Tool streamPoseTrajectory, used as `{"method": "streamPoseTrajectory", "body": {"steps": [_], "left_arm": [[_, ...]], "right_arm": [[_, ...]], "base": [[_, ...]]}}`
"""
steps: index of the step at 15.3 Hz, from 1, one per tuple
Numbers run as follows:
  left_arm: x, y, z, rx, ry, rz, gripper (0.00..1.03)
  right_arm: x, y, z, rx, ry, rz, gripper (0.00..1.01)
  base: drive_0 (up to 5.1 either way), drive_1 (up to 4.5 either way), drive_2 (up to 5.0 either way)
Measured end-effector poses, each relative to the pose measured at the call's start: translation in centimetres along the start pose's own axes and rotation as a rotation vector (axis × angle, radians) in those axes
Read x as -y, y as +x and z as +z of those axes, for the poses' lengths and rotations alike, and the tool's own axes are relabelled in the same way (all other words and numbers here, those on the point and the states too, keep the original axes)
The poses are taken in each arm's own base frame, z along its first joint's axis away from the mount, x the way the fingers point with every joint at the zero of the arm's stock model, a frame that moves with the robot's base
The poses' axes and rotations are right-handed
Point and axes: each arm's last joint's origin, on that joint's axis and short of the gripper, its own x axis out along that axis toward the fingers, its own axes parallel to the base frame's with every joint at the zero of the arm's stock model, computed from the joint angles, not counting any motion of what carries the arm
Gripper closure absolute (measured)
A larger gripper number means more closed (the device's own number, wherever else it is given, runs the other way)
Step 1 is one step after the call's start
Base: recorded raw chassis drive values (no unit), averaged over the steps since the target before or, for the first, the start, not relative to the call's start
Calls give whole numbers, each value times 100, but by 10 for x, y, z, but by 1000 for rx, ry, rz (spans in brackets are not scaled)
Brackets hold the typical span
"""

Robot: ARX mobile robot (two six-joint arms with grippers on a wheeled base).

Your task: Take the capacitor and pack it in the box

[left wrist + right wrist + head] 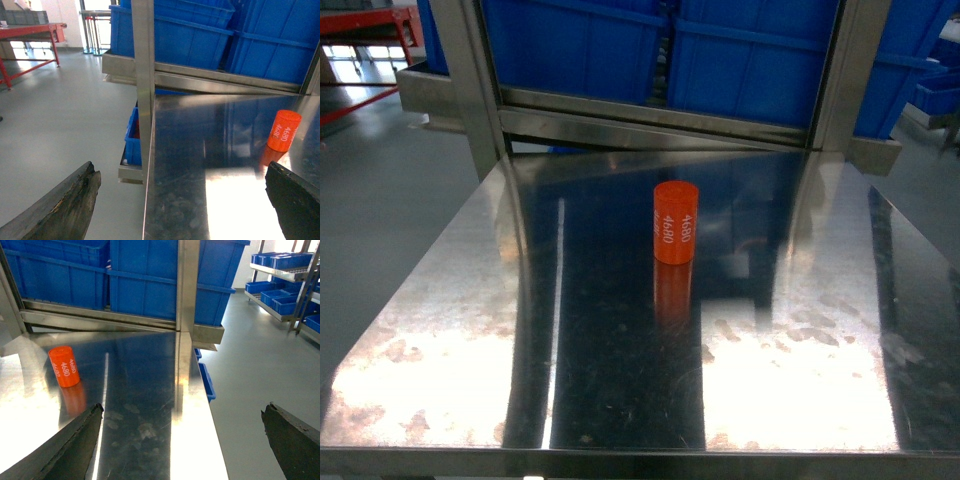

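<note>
The capacitor [675, 222], a small orange cylinder with white "4680" print, stands upright near the middle of the shiny steel table [450, 330]. It shows at the right of the left wrist view [284, 130] and at the left of the right wrist view [64, 367]. My left gripper [182, 175] is open and empty over the table's left edge, short of the capacitor. My right gripper [182, 412] is open and empty over the table's right edge, the capacitor to its left. Neither gripper shows in the head view. The box is out of view.
Blue plastic bins [660, 50] sit on a steel shelf behind the table, between two upright steel posts [465, 80]. More blue bins [280, 262] fill racks at the right. A red bench [30, 32] stands far left on the grey floor [65, 130].
</note>
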Motion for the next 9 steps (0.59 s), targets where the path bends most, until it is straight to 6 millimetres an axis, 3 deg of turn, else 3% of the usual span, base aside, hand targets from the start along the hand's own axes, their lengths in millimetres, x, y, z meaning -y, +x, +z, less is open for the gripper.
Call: {"method": "streamPoseTrajectory", "body": {"steps": [9], "left_arm": [[0,0,0,0,0,0,5]], "right_arm": [[0,0,0,0,0,0,3]], "base": [[0,0,0]]}}
